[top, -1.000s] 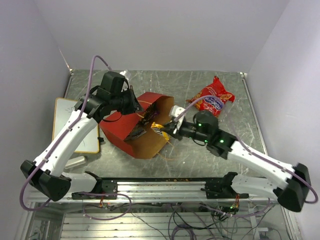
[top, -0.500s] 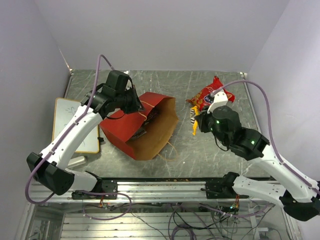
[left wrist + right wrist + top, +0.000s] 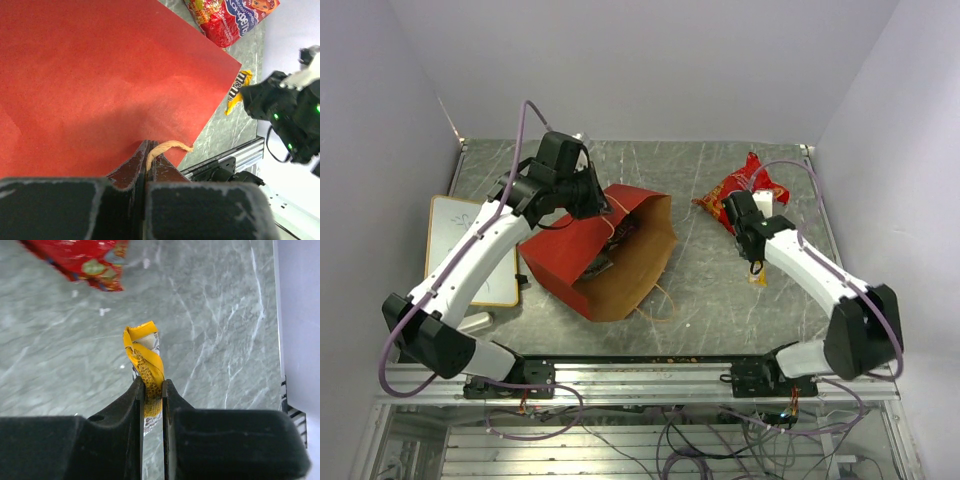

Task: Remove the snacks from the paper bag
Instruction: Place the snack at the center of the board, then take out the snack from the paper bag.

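The red paper bag [image 3: 582,252] lies on its side mid-table, its brown mouth facing right, with dark packets [image 3: 616,240] inside. My left gripper [image 3: 597,203] is shut on the bag's twisted handle [image 3: 167,146] and holds the bag's upper edge up; the red wall [image 3: 100,80] fills the left wrist view. My right gripper [image 3: 757,268] is shut on a yellow candy packet [image 3: 145,362], held just above the table to the right of the bag. The red chip bag [image 3: 740,188] lies at the back right and also shows in the left wrist view [image 3: 230,17].
A yellow-framed whiteboard [image 3: 470,250] lies at the left edge of the table with a grey eraser [image 3: 470,322] below it. The metal rail [image 3: 650,365] runs along the near edge. White walls close in the back and both sides.
My right gripper carried the yellow packet out of the bag's mouth, swung right past the chip bag and lowered it toward the table. My left gripper kept hold of the handle.
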You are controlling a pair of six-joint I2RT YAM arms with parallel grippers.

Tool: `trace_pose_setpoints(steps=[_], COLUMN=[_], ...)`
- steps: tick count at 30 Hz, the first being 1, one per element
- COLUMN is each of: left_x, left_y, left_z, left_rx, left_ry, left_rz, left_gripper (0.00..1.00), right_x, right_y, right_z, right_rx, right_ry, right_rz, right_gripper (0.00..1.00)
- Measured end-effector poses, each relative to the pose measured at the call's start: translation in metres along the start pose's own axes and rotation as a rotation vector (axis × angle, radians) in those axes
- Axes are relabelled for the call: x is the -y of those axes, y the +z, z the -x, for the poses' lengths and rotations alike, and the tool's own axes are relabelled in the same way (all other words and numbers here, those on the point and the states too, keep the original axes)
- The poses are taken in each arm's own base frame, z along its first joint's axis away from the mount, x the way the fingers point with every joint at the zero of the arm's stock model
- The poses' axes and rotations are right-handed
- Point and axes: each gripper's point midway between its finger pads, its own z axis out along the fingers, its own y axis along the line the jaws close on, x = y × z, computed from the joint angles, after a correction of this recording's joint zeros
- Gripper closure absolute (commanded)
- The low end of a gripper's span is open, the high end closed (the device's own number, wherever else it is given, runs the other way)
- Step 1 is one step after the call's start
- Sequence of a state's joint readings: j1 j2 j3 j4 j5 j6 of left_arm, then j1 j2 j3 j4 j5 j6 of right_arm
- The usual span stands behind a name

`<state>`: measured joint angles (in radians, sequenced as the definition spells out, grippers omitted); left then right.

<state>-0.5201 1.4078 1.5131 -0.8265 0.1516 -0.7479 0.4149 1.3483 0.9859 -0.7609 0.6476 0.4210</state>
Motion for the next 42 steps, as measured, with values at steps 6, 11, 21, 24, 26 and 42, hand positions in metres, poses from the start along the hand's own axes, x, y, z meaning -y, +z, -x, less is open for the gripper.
trace_pose_setpoints(steps=[6,11,21,24,26,42], left_x=[0.002,0.002,0.002,-0.001,-0.003,0.003], left_y=[-0.003,-0.006,-0.006,-0.004,-0.003,-0.013], left_z=[0.002,0.001,-0.004,-0.008,-0.010,-0.012], left_rx=[-0.007,-0.018,-0.041,-0.048,-0.049,-0.034], left_ry=[0.019,0.038,0.043,0.042,0.041,0.048], left_rz=[0.003,0.005,-0.005,-0.005,-0.005,-0.054], left_gripper=[0.93,0.93,0.93,0.93,0.93,0.93], right_x=[0.007,-0.004,-0.038,-0.041,-0.040,-0.098], right_y=[0.049,0.068,0.074,0.059,0.042,-0.087], right_z=[-0.021,-0.037,-0.015,-0.003,0.006,0.018], right_rx=[-0.137,-0.211,-0.226,-0.191,-0.149,0.190], right_ry=[-0.049,-0.099,-0.034,0.016,0.056,0.054], right_rz=[-0.083,-0.078,0.033,0.099,0.151,0.851], right_gripper=[1.00,1.00,0.39,0.28,0.28,0.30])
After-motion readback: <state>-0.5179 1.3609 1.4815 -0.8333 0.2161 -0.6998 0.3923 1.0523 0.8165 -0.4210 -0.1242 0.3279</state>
